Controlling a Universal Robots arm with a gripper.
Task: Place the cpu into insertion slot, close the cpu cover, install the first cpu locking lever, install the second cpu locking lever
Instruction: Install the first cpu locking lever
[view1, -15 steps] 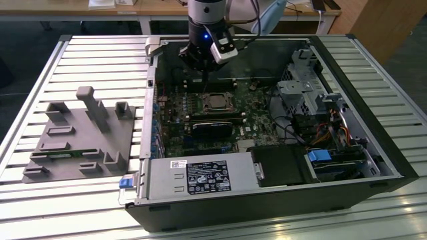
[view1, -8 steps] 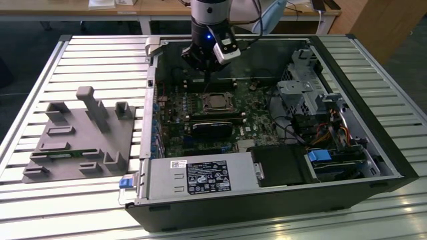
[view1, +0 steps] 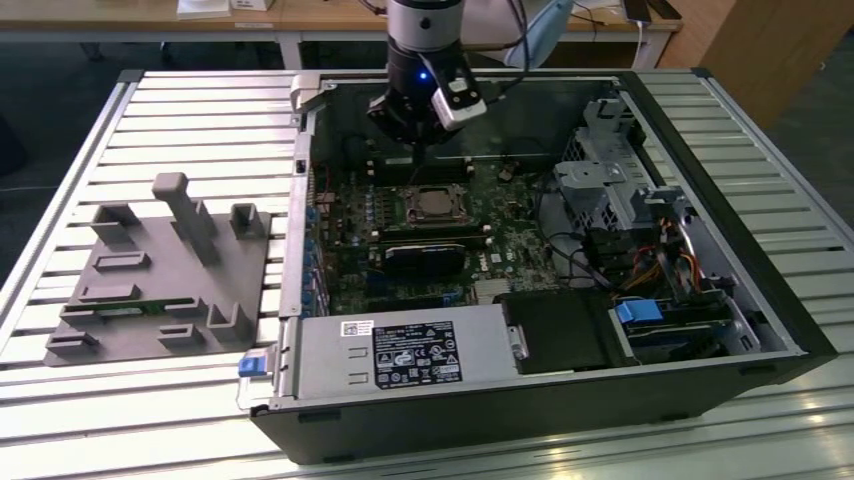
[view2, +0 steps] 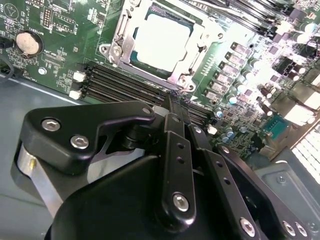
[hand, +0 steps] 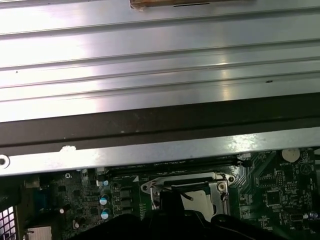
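Seated cpu (view2: 162, 42), second wrist view

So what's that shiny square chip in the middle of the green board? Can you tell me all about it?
The chip is a small flat square with a bright silvery metal top. It lies level, set into the green circuit board. A thin metal frame sits around its edges and leaves the top showing through a square window. Long black slots run beside it. The gripper hangs close by, not touching the chip.
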